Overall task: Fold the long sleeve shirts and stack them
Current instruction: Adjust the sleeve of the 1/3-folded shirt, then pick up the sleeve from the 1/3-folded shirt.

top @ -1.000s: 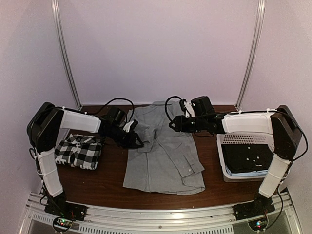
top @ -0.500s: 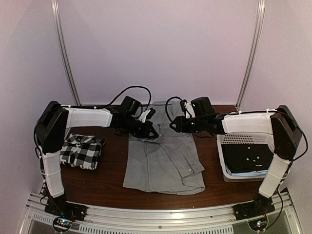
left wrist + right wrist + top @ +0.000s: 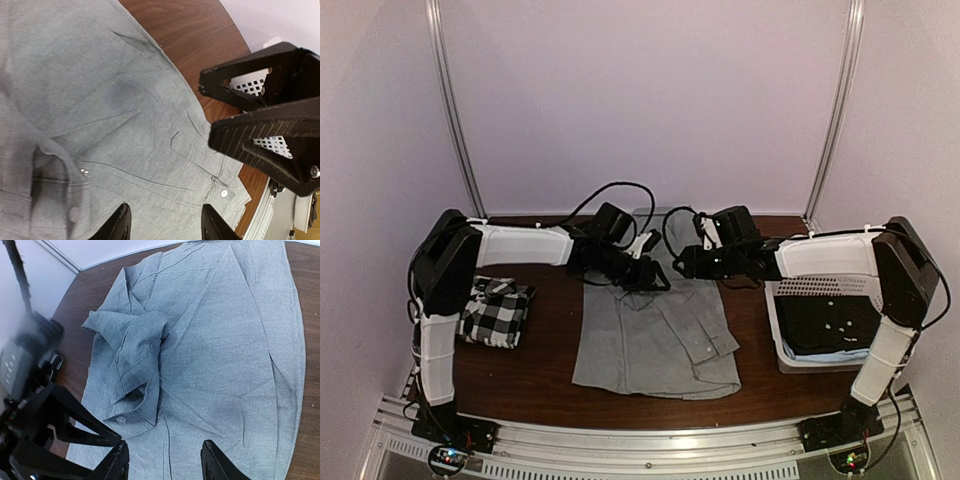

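Note:
The grey long sleeve shirt [image 3: 655, 335] lies spread flat at the table's middle, collar toward the back. Both sleeves are folded in over its body, the buttoned cuffs [image 3: 131, 416] lying on top. My left gripper [image 3: 658, 280] [image 3: 165, 226] hovers open over the upper chest with nothing between its fingers. Facing it from the right, my right gripper [image 3: 679, 263] [image 3: 165, 461] is also open and empty above the cloth. The checked long sleeve shirt [image 3: 498, 312] sits folded in a small rectangle at the left.
A white perforated basket [image 3: 782, 325] holding dark clothes stands at the right edge. The two grippers' fingers are close together over the shirt. Metal frame posts [image 3: 455, 110] rise at the back corners, and bare brown table [image 3: 545, 365] shows in front left.
My left gripper travelled right from the shirt's left edge to over its chest, shut briefly on the way and now stands open. The right arm barely moved.

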